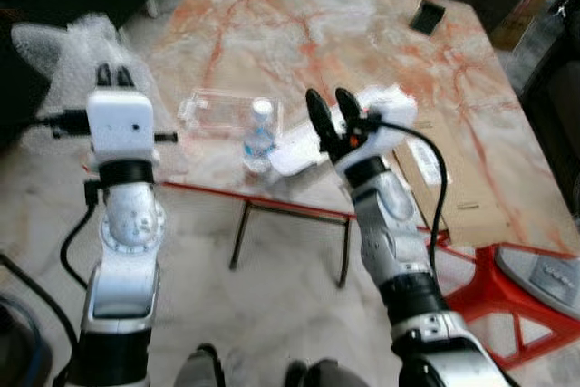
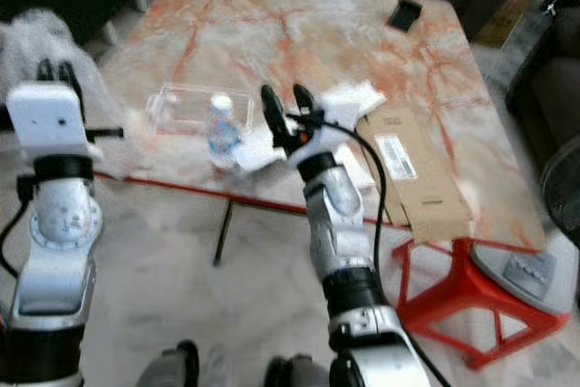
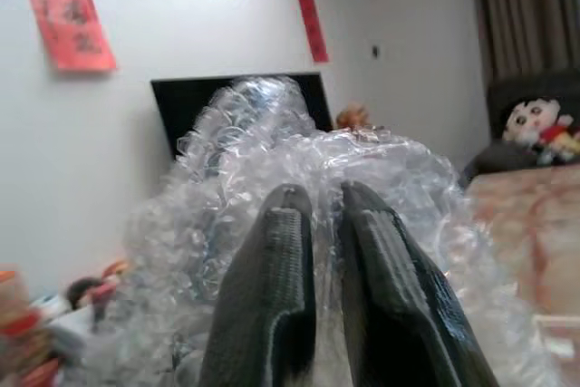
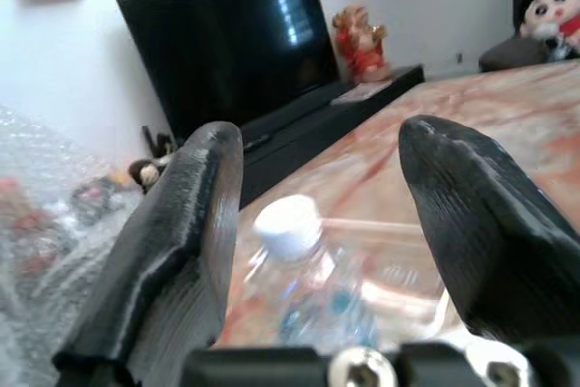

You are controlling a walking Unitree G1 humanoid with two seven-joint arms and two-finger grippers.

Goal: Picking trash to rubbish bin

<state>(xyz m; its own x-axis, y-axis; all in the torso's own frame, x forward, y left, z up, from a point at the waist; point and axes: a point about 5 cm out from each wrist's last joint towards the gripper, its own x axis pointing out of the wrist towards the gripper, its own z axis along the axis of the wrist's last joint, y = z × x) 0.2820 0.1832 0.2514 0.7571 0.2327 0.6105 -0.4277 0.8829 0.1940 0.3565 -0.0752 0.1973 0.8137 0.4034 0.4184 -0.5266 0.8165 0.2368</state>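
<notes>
Bubble wrap (image 1: pixel 63 47) is sitting pinched in the left gripper (image 3: pixel 324 215), whose fingers are closing on it, off the surface's (image 1: pixel 299 33) left edge. A clear plastic container (image 1: pixel 217 113) and a water bottle (image 1: pixel 259 138) are resting near the front edge. The right gripper (image 1: pixel 332 101) is hovering beside the bottle, fingers spread apart. Flattened cardboard (image 1: pixel 453 183) is lying rightmost.
</notes>
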